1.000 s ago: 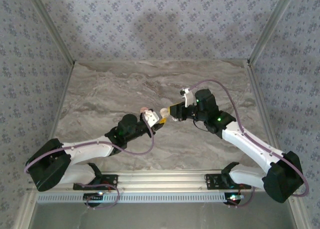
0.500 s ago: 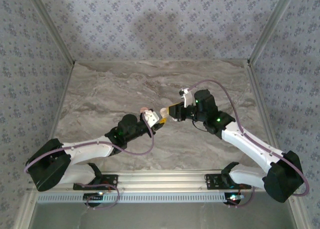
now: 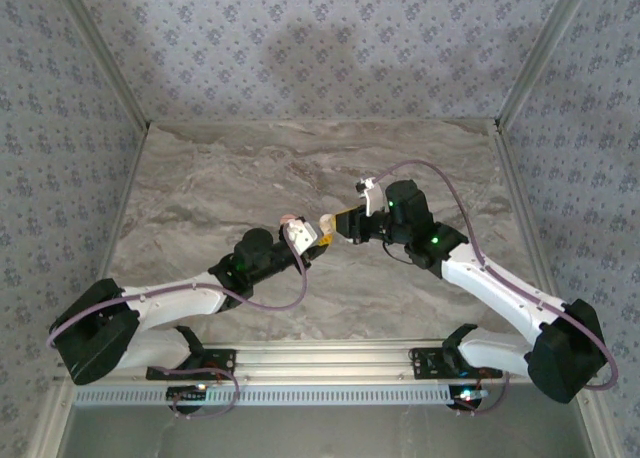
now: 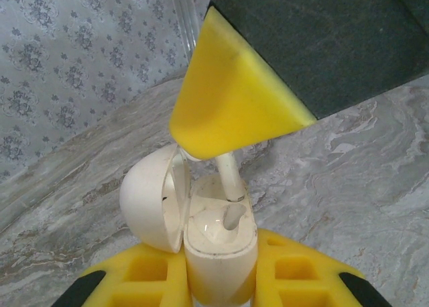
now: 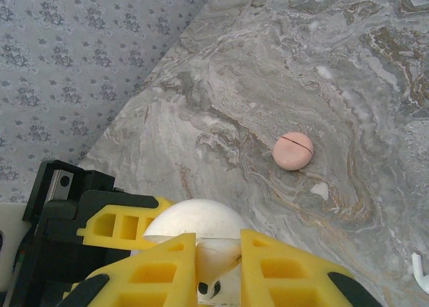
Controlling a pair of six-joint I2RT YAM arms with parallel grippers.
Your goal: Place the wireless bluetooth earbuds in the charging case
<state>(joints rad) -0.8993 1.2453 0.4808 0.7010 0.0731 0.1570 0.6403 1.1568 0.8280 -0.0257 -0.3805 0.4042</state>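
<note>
Earbud (image 4: 228, 176) partway into the open charging case (image 4: 218, 253).
Left jaws clenched on charging case, right jaws pinching earbud above it; seemingly not yet pressed home.

A robot test booth: patterned wallpaper panels (image 3: 300, 48), aluminium posts (image 3: 100, 56), marble-look tabletop (image 3: 250, 168).

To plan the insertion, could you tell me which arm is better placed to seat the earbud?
Right, probably: the right gripper is shut on the earbud, its stem at the socket of the open charging case, which the left gripper holds.
</note>
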